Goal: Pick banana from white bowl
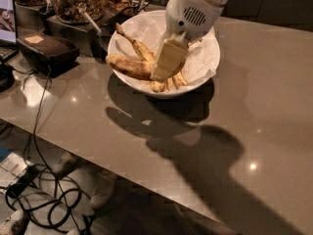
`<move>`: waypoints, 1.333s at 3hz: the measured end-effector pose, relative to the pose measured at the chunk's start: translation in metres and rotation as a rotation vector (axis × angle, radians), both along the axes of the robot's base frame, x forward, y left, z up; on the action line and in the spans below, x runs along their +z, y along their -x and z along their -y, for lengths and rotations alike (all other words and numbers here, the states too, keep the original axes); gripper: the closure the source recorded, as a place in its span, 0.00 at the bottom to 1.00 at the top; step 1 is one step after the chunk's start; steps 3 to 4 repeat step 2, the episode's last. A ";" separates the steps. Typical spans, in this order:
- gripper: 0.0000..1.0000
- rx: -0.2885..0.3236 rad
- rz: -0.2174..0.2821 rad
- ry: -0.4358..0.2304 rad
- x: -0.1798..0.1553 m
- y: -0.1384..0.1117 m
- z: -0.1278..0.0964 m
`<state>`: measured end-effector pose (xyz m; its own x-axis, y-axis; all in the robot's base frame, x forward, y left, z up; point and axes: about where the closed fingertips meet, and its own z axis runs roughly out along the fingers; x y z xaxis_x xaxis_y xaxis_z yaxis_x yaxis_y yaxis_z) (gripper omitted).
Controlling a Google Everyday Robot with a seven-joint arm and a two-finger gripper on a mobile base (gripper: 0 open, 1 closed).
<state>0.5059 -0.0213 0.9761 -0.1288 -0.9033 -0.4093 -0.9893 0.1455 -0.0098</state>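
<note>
The white bowl (203, 77) with a crinkled paper liner stands on the grey counter at the upper middle. The plump, brown-mottled banana (128, 66) is held in my gripper over the bowl's left side, its left end over the rim. A longer banana with a thin stem (136, 44) lies behind it, and slimmer bananas (172, 82) lie at the bowl's bottom. My gripper (161, 75) reaches down over the bowl from the upper right, with its cream tip at the plump banana's right end.
A black box (46, 50) with a cable stands left of the bowl. Jars of snacks (73, 1) stand behind it. The grey counter (254, 131) stretches to the right and front. Its front edge runs diagonally, with cables (44, 199) on the floor below.
</note>
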 end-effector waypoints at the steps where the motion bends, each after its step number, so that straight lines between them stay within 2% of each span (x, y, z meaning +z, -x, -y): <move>1: 1.00 0.014 0.019 0.029 0.005 0.002 -0.041; 4: 1.00 0.015 0.019 0.029 0.005 0.002 -0.041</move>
